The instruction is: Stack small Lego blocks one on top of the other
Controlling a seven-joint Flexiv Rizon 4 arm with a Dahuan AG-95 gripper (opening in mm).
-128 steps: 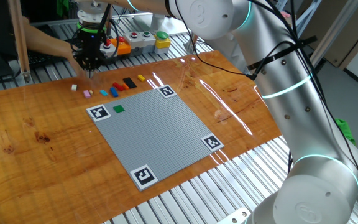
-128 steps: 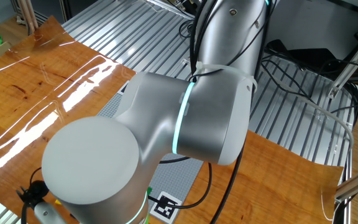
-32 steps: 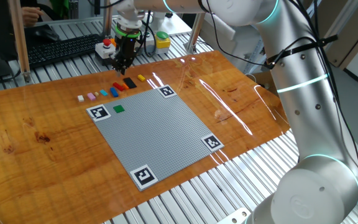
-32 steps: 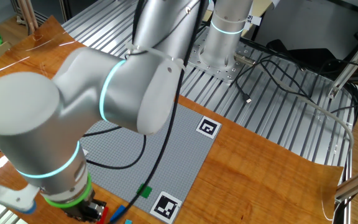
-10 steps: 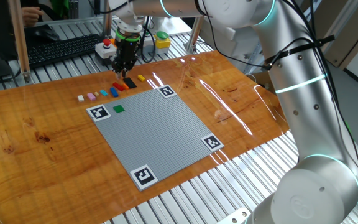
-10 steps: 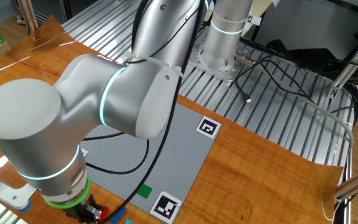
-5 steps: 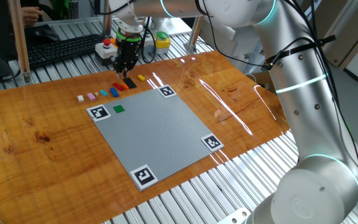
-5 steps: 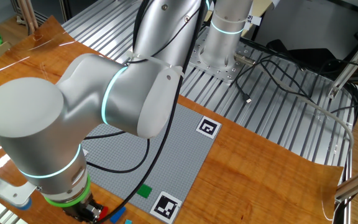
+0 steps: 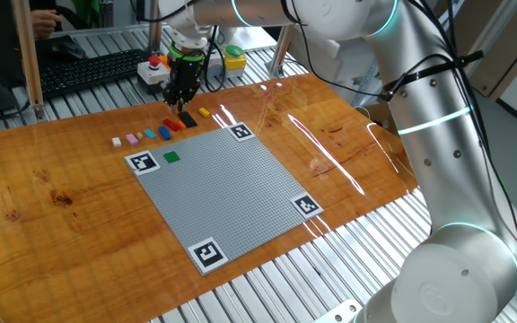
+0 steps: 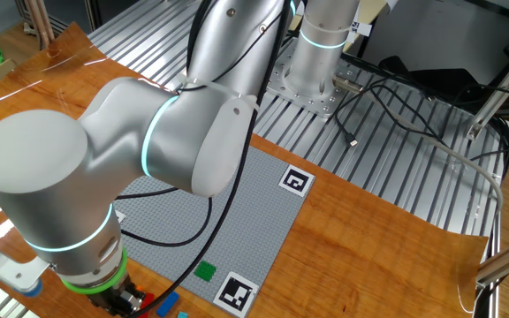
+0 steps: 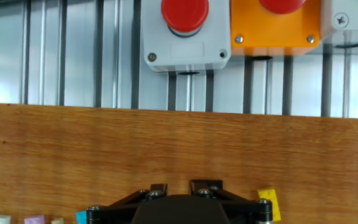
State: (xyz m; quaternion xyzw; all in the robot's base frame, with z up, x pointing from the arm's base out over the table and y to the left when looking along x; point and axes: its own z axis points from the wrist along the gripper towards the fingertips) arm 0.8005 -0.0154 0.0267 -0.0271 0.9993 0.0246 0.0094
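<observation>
Lego blocks (image 9: 160,131) unlabelled, gripper (image 9: 181,100) above them, grip state unclear, no legible writing

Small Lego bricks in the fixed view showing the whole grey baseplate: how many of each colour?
white plastic Lego brick: 1
pink plastic Lego brick: 1
light blue plastic Lego brick: 1
blue plastic Lego brick: 1
orange plastic Lego brick: 1
red plastic Lego brick: 1
black plastic Lego brick: 1
yellow plastic Lego brick: 1
green plastic Lego brick: 1
Total: 9

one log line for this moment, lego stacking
stage: pick | gripper: low over black brick, grip unclear | green brick: alone on baseplate | stack: none yet
</observation>
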